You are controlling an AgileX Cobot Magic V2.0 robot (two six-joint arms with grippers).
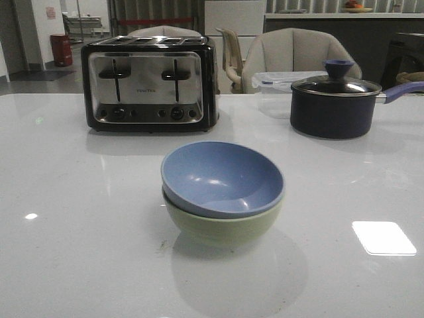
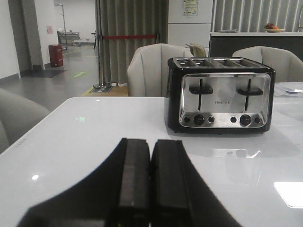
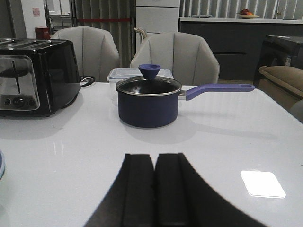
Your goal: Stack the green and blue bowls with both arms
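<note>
The dusty blue bowl [image 1: 222, 177] sits nested inside the pale green bowl [image 1: 222, 227] in the middle of the white table [image 1: 73, 245] in the front view. Neither arm shows in the front view. My left gripper [image 2: 151, 144] is shut and empty, low over the table, facing the toaster. My right gripper [image 3: 155, 158] is shut and empty, facing the saucepan. A thin edge of a bowl [image 3: 1, 171] shows at the side of the right wrist view.
A black and chrome toaster [image 1: 151, 83] stands at the back left; it also shows in the left wrist view [image 2: 220, 96]. A dark lidded saucepan [image 1: 334, 99] with a purple handle stands at the back right, a clear container [image 1: 275, 81] behind it. Chairs stand beyond the table.
</note>
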